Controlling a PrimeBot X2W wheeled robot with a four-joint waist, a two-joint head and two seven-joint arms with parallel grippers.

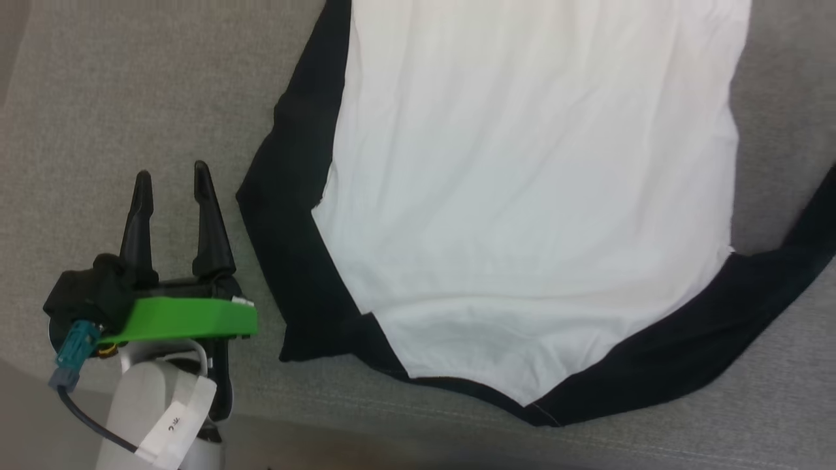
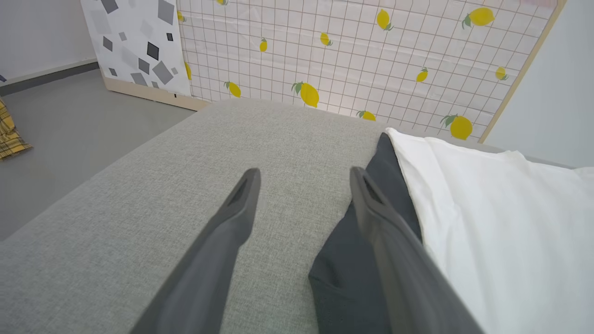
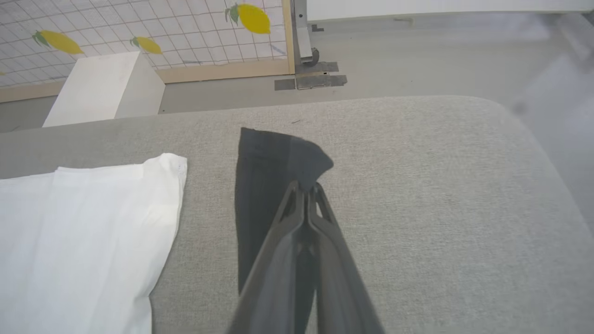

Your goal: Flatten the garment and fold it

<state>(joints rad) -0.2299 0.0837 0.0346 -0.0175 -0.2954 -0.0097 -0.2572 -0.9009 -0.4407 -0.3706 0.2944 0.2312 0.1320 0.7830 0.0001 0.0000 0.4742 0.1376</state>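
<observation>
left jaws: apart, hovering low over the cushion [image 1: 130, 98], holding nothing
right jaws: together, clamped on the shirt [image 1: 522, 163] at the end of its right sleeve [image 3: 264, 176]
shirt: spread flat on the cushion, white body between the two jaws, black sleeves out to each side
left sleeve [image 1: 287, 215]: just right of the left jaws; in the left wrist view the right finger [image 2: 385, 232] overlaps its edge, contact cannot be told
right sleeve: runs under the right jaws and fans out past their tips, a corner lifted at the pinch
white hem [image 3: 176, 162]: left of the right jaws, apart from the sleeve
lemon panel [image 2: 348, 55]: well beyond the left jaws
white box [image 3: 102, 88]: beyond the right jaws, to their left
</observation>
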